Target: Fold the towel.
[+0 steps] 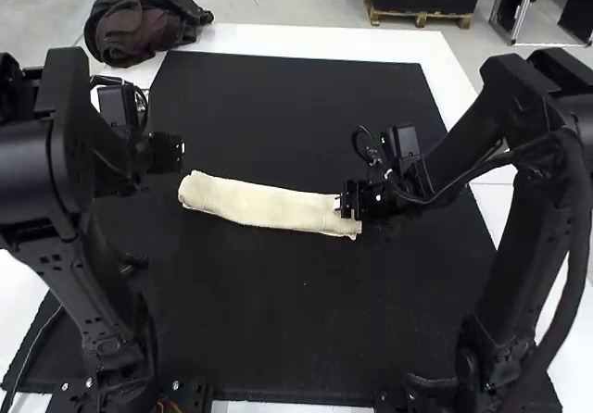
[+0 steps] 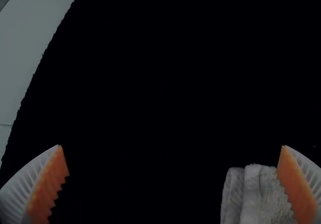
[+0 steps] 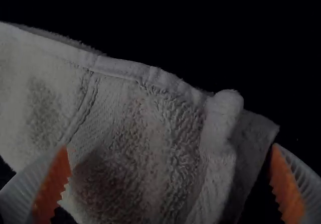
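Towel (image 1: pixel 259 205), cream terry cloth with stitched hems, is my job here, on a white bench (image 1: pixel 320 41) largely covered by a black mat (image 1: pixel 278 311). It lies around the middle of the mat as one long, narrow strip, already folded into layers lengthwise. I judge that the step in hand is closing that strip up from its right end.

My right end effector (image 3: pixel 170 145) is wide, its white ribbed fingers with orange pads spread on either side of the strip's right end; I can't tell whether either touches cloth. My left end effector (image 2: pixel 172 146) is wide too, beside the left end and holding nothing.

To do this well, I'd square the right fingers to the end and get low enough to take every layer in one pinch. A shallow bite would likely lift just the top and peel the stack open. I'd then carry the end over in a low arc, keeping it parallel with the long edges, and let the left press lightly near the crease.

Smallest worry: the single under-layer corner (image 3: pixel 262 128) poking past the thick rolled edge (image 3: pixel 223 113); I'd gather it in first.
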`<action>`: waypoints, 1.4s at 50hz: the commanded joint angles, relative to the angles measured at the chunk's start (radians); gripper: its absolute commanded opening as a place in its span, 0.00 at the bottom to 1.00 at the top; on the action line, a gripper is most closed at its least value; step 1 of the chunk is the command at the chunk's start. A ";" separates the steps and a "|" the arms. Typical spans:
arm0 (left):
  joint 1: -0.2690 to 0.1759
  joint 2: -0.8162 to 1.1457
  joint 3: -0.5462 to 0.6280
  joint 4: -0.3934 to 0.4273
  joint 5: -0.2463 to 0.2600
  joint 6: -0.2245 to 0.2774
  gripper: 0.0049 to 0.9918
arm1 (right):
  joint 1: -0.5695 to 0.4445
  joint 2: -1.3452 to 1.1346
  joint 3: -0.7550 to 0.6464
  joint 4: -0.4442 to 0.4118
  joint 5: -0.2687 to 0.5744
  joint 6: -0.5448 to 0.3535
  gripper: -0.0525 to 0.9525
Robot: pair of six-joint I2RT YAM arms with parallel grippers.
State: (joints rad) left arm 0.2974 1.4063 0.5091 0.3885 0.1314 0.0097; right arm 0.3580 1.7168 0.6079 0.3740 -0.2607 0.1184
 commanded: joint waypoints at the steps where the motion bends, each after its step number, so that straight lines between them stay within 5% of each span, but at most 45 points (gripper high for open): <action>1: 0.013 -0.027 0.040 -0.008 -0.001 -0.011 0.98 | 0.009 0.015 0.020 0.016 0.018 -0.008 0.94; 24: 0.011 -0.082 0.040 -0.045 -0.003 -0.030 0.98 | 0.007 0.089 0.010 0.057 0.017 -0.014 0.89; 29: 0.013 -0.082 0.040 -0.048 -0.003 -0.030 0.98 | 0.009 0.093 0.010 0.065 0.006 -0.019 0.63; 34: 0.013 -0.082 0.042 -0.048 -0.004 -0.034 0.98 | 0.010 0.093 0.006 0.075 -0.028 -0.019 0.02; 55: 0.085 -0.079 0.040 -0.045 -0.001 -0.031 0.98 | -0.051 -0.106 0.032 -0.044 -0.103 0.021 0.03; 70: 0.088 -0.075 0.035 -0.051 -0.001 -0.031 0.98 | -0.016 -0.183 0.119 -0.161 -0.141 0.075 0.03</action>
State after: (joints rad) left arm 0.3794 1.3422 0.5198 0.3347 0.1310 -0.0162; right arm 0.3183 1.5505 0.6884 0.2184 -0.3756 0.1539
